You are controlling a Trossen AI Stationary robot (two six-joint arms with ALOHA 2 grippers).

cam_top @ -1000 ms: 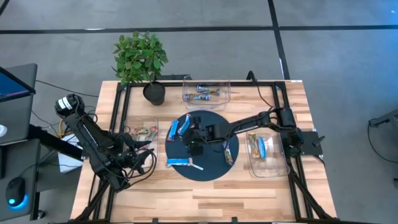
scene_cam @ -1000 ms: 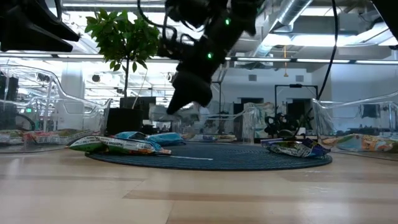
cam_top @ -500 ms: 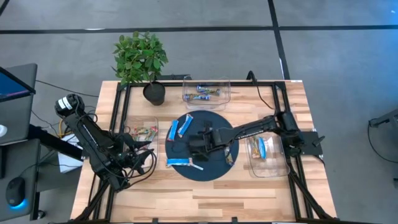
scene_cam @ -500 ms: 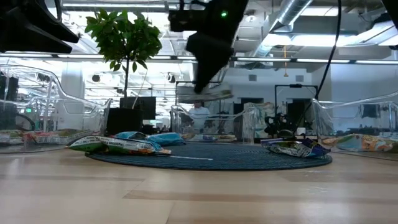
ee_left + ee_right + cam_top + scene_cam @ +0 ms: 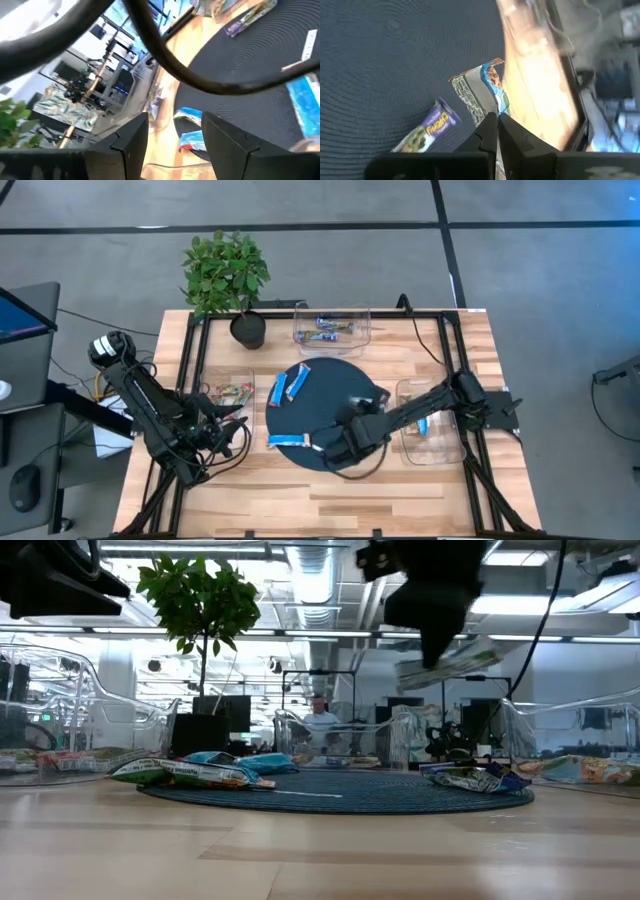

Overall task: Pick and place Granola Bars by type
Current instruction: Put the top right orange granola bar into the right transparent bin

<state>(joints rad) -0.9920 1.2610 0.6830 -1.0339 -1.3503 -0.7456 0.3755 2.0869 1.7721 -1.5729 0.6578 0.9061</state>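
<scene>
Table (image 5: pixel 330 490) w/ round dark mat (image 5: pixel 325 385) at centre and three clear bins round it: far bin (image 5: pixel 300 330), left bin (image 5: pixel 245 375), right bin (image 5: pixel 440 455).

Right arm is reaching across the mat's near-right edge, carrying. Right gripper (image 5: pixel 497 131) is clamped fully shut on a bar (image 5: pixel 480 95), a white-and-blue packet pinched by one end and hanging clear above the mat; in the low view the bar (image 5: pixel 447 662) is riding tilted, well above the surface.

Left arm is waiting at the table's left side; left gripper (image 5: pixel 228 438) is standing part open, holding nothing.

Other bars: two blue ones (image 5: pixel 289 385) on the mat's far-left part, one blue (image 5: pixel 288 441) on its near-left edge just beside a thin white stick (image 5: pixel 316 447), a purple one (image 5: pixel 427 128) on the mat under the right wrist. More are lying in all three bins already.

How to do it well, imo:
- Keep the pinch firm; grip is on the packet's end only, so it could swing or slip w/ a fast turn.
- Match type before dropping: right bin is showing a blue-and-white bar (image 5: pixel 424 418), prob. the fit.
- Stay high enough to clear the bin wall, then lower inside before letting go.
- Don't sweep the purple bar off the mat en route.
</scene>
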